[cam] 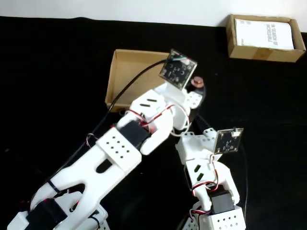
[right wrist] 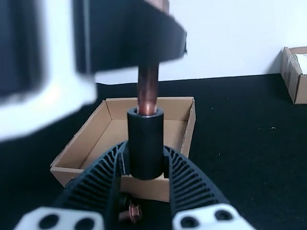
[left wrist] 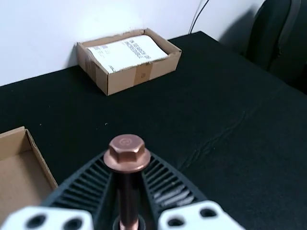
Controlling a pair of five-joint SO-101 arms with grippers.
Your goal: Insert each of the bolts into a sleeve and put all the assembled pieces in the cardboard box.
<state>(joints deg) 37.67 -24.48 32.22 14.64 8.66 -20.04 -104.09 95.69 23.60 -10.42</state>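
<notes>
Partway inside sleeve [right wrist: 145, 143], bolt [right wrist: 148, 88], far box [cam: 264, 53] holding booklet [cam: 264, 33]

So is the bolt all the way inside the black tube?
No, the bolt has just its tip in the top of the sleeve, with bare copper shaft showing above it.

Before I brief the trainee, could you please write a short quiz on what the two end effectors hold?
1. True or false: the left end effector grips a copper bolt.
2. The right end effector holds: A) a black sleeve, B) a nut, C) nothing.
3. Fill in: a second bolt lies on the ___ by the cardboard box.
Key: 1 true; 2 A; 3 table.
</notes>
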